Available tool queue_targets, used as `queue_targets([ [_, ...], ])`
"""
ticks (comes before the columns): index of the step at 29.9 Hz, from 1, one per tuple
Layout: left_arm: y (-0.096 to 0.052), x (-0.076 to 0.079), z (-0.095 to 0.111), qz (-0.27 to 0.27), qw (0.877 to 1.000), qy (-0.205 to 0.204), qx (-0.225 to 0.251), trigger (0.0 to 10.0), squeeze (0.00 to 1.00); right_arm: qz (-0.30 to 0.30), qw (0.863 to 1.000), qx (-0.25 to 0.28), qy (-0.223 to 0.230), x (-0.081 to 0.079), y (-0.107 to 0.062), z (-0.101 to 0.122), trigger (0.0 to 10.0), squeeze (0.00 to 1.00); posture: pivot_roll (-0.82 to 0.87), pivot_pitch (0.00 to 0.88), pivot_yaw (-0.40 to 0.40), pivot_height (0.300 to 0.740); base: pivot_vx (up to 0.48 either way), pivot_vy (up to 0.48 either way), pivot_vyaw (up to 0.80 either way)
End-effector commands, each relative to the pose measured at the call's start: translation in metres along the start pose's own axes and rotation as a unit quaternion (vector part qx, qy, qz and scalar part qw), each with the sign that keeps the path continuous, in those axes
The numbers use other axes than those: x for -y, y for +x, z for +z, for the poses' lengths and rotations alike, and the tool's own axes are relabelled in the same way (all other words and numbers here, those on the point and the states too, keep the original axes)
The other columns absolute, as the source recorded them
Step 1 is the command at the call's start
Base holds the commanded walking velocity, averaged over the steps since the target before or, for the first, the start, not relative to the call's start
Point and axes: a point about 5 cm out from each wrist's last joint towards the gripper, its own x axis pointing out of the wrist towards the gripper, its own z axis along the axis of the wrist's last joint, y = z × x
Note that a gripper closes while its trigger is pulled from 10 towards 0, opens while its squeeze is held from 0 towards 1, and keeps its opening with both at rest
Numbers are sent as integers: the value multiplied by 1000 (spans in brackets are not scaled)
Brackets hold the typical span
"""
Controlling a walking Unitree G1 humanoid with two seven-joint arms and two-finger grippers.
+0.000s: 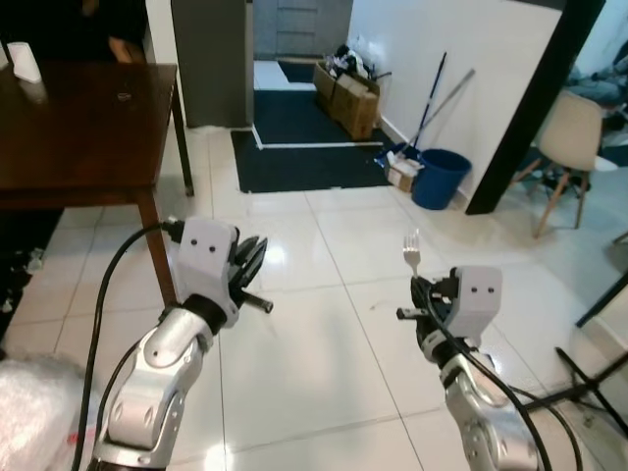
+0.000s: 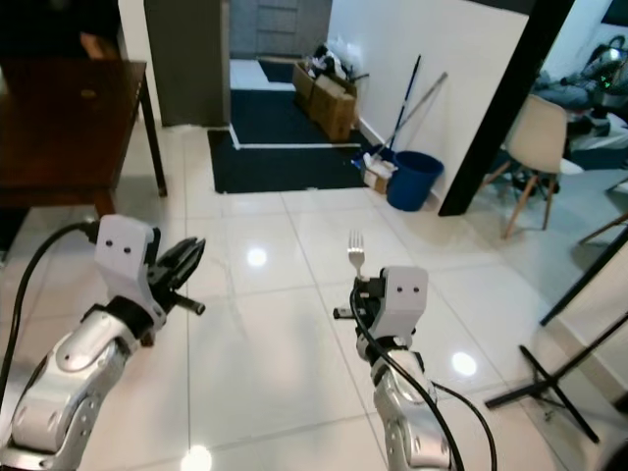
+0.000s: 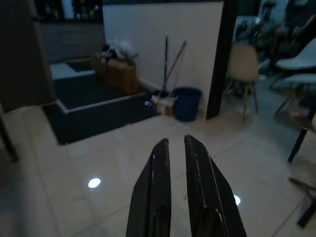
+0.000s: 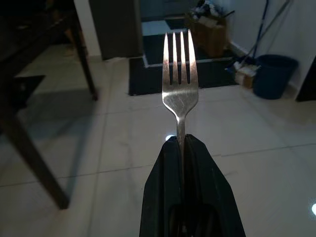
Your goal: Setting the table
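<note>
Right gripper (image 4: 180,148) clamped on upright fork (image 4: 179,74)

from my seat, the fork's (image 4: 179,89) handle vanishes between the right gripper's (image 4: 181,143) fingers, so i can't see how far down it runs. the dark wooden worktop (image 1: 83,128) is cut off by the picture's left edge, and the small things on it are too small and dim for me to name. a crumpled pale mass (image 1: 34,412) at the lower left corner is blurred and cropped.
</note>
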Motion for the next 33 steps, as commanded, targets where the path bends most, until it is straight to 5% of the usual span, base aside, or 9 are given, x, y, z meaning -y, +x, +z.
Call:
queue_targets([
  [1,-2,-3,-2,3,1000,6,-3,10000,0,-2,1000,0,2,0,-1,-1,10000,0,104,48,-11,740,458,0,0],
  [33,0,1,-1,-12,1000,0,5,10000,0,-3,1000,-1,7,-1,0,-4,10000,0,103,36,2,740,480,0,0],
])
